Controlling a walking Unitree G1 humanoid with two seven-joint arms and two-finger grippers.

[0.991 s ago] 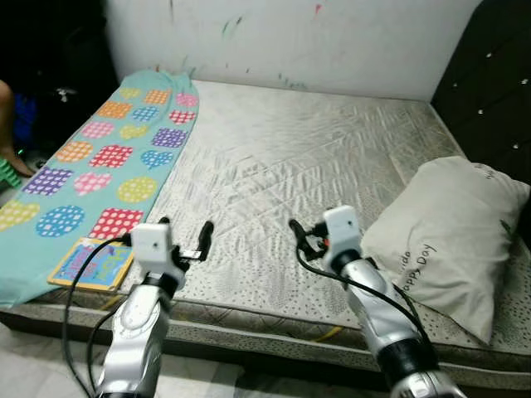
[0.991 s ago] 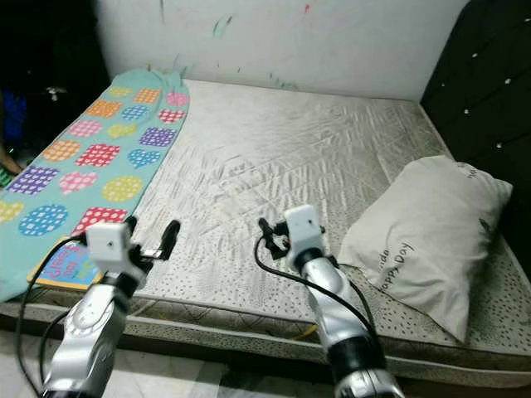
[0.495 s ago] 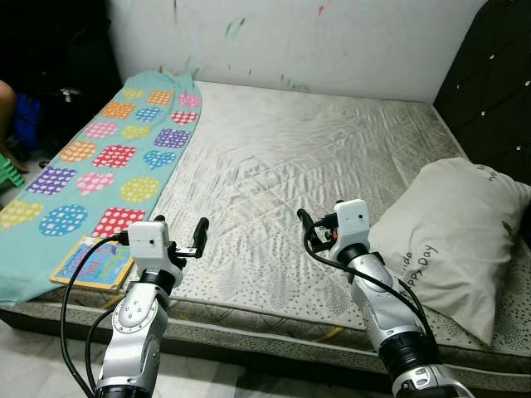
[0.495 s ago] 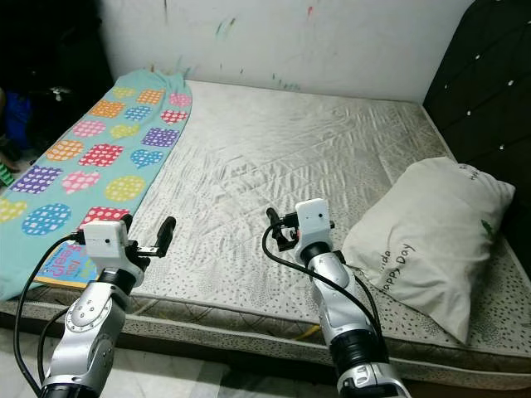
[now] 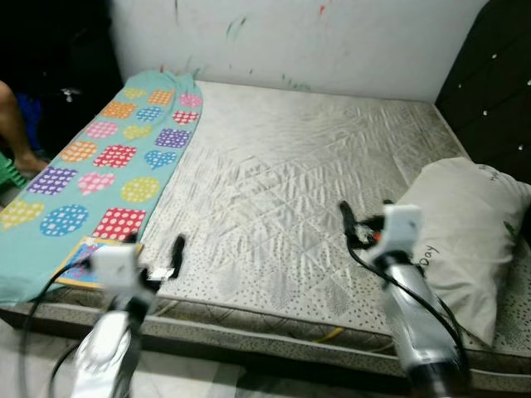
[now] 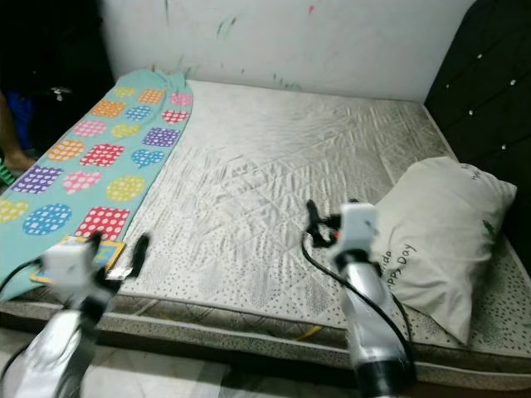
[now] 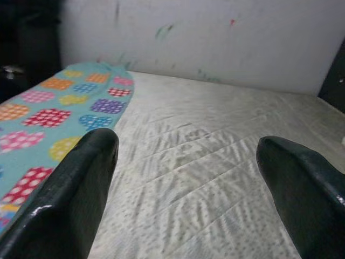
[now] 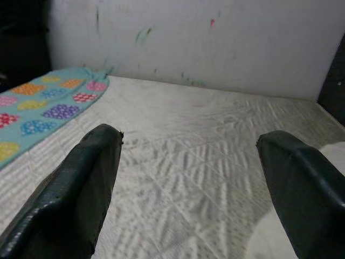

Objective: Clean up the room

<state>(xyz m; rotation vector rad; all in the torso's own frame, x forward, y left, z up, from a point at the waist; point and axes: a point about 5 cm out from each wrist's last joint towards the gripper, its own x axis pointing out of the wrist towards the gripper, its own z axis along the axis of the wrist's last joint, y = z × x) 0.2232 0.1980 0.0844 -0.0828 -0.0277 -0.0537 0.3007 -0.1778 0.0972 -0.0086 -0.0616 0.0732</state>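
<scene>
We hold the left hand (image 5: 170, 259) low over the near left edge of the mattress (image 5: 290, 182), its two black fingers (image 7: 75, 194) spread wide apart and gripping nothing. We hold the right hand (image 5: 355, 224) further right, above the near middle of the mattress and just left of the pillow (image 5: 465, 224); its fingers (image 8: 81, 183) are likewise parted and empty. Both arms are blurred in the head views, so finer detail of their pose cannot be read.

We judge that both hands are raised and opened in readiness, since nothing is yet grasped and the tidying appears barely begun.

Just left of the left hand, a flat children's book (image 5: 83, 253) with a bright blue and yellow cover lies on the near end of a turquoise blanket (image 5: 116, 157) patterned with spotted hearts and squares. The blanket runs as a long strip along the left side of the bed, from the near edge to the far wall (image 5: 315, 33), which carries small paint marks.

The pillow, off-white with small printed lettering, leans at the near right corner beside a dark tufted headboard (image 5: 489, 91). At the far left edge, part of a person's leg (image 5: 17, 124) is visible.
</scene>
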